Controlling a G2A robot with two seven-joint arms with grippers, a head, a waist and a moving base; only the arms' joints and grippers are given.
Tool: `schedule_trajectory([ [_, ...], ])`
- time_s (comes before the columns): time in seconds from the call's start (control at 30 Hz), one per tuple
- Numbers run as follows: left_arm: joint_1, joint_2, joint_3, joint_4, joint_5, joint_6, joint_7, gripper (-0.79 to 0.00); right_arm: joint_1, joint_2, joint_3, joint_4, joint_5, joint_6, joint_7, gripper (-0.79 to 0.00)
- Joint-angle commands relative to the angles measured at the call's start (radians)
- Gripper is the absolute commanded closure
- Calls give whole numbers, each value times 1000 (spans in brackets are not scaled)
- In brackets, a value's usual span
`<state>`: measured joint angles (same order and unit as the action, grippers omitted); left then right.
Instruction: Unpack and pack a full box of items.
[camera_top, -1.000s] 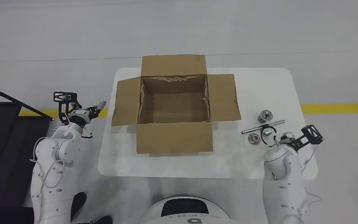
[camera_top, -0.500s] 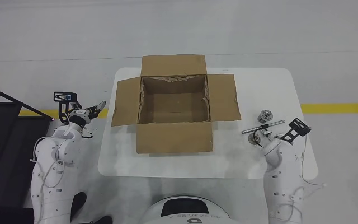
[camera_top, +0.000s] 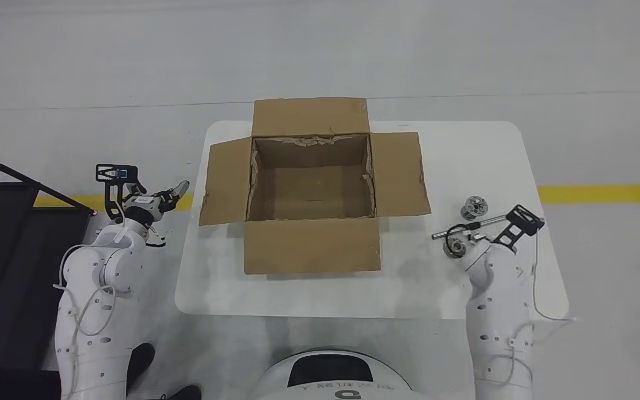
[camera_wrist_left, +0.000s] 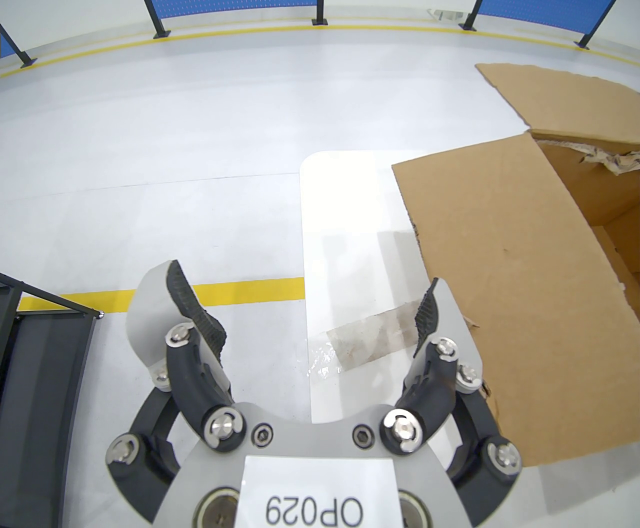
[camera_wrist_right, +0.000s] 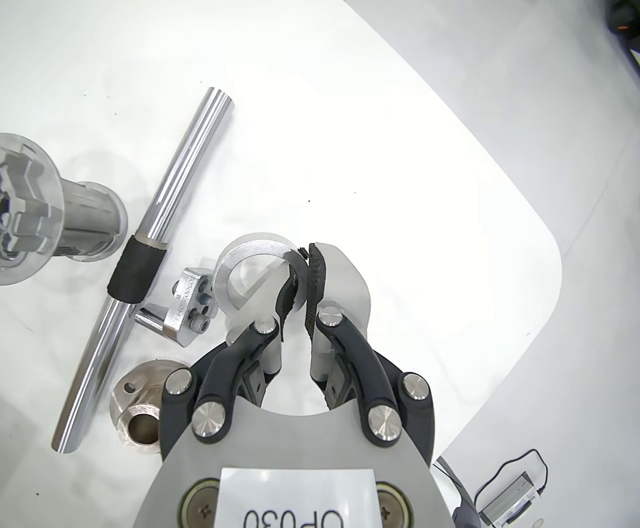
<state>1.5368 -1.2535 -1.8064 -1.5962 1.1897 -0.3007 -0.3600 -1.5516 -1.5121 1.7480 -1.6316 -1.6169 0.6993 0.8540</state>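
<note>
Grey floor (camera_top: 120, 60) with one yellow line (camera_top: 590, 192) and one white table (camera_top: 470, 150) in the top view. One cardboard box (camera_top: 312, 245) sits mid-table, all four flaps folded out. Right of it lie metal parts, including one flanged hub (camera_top: 474, 208) and one rod (camera_top: 470, 227). My right gripper (camera_top: 461, 244) is down among them, near the table's right edge. My left gripper (camera_top: 170, 194) hangs off the table's left side, over the floor. Left wrist view: my left fingers spread wide, gripping nothing, one box flap just beside them, one tape patch (camera_wrist_left: 372, 332) on the table past the fingertips. Right wrist view: my right fingers are clenched on the wall of one silver ring (camera_wrist_right: 250, 257), one pad inside it, one outside. Count around it: one rod with one black band, one hub, one bronze collar (camera_wrist_right: 137, 405), one small clamp block (camera_wrist_right: 189, 305) just beside the ring.
</note>
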Motion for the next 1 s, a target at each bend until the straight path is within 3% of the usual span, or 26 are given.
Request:
schedule_trajectory([
  [0.0,0,0,0,0,0,0,0,-785,4,0,-1,8,-10,0,-2,-228],
  [0.27,0,0,0,0,0,0,0,-785,3,-6,30,-59,91,-5,-30,-249],
  [0.43,0,0,0,0,0,0,0,-785,-61,-18,84,-235,352,-52,-140,-240],
  [0.57,0,0,0,0,0,0,0,-785,-148,-30,121,-341,601,-161,-275,-271],
  [0.6,0,0,0,0,0,0,0,-785,-172,-33,126,-356,650,-191,-305,-302],
  [0.63,0,0,0,0,0,0,0,-785,-192,-35,131,-373,694,-218,-331,-403],
  [0.67,0,0,0,0,0,0,0,-785,-206,-37,134,-381,716,-230,-348,-785],
  [0.97,0,0,0,0,0,0,0,-785,-206,-37,134,-381,716,-230,-348,-785],
])
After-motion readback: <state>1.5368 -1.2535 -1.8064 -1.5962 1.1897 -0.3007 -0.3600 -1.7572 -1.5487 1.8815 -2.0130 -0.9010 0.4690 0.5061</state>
